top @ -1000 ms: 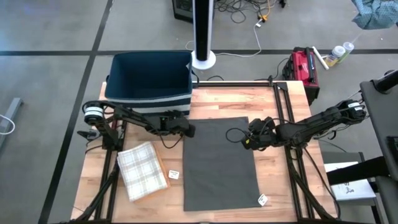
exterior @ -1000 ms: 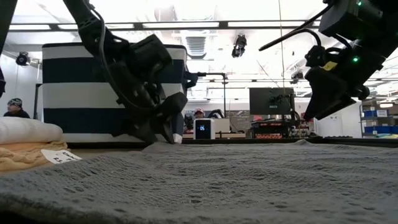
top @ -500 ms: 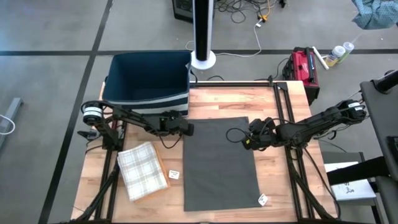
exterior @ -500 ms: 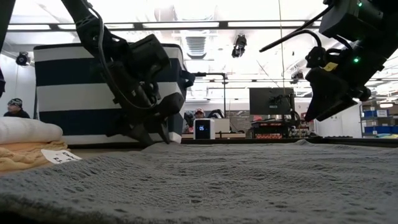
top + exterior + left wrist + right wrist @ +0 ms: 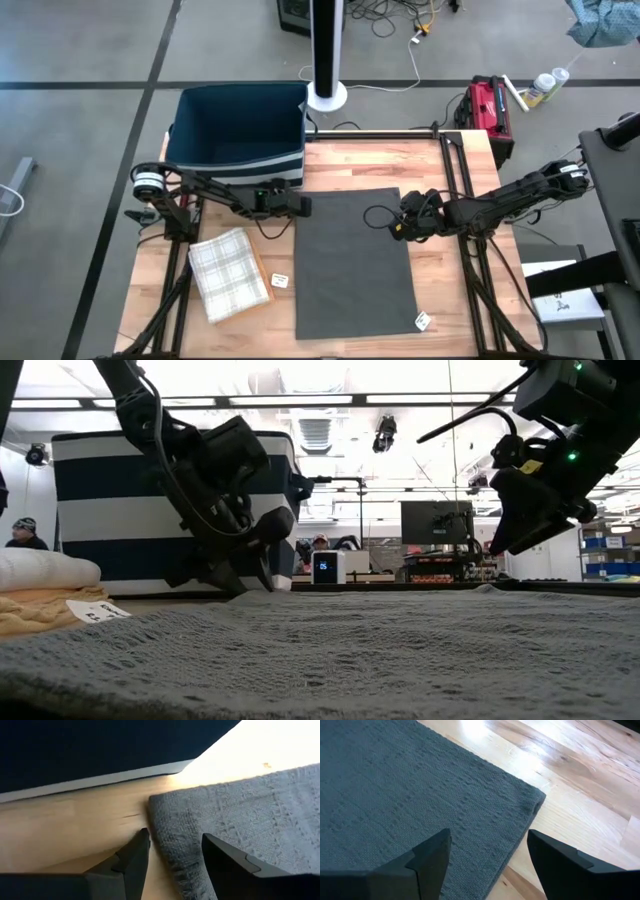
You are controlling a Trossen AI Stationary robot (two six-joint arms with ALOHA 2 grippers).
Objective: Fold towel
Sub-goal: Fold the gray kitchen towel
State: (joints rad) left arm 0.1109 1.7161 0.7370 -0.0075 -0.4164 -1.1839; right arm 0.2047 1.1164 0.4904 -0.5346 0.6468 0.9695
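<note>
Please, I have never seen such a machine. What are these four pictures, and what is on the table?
It is a robot with two dark arms at a wooden table. One picture looks down from above, one looks level across the table, and two come from cameras on the wrists. A flat dark grey towel lies in the middle. The left hand and right hand are open at its far corners, holding nothing. Beside it lie a folded checked cloth and a navy striped bin.

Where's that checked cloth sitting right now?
In the high view the folded checked cloth lies on the table's left side, near the front corner, just left of the grey towel with a small white tag between them.
</note>
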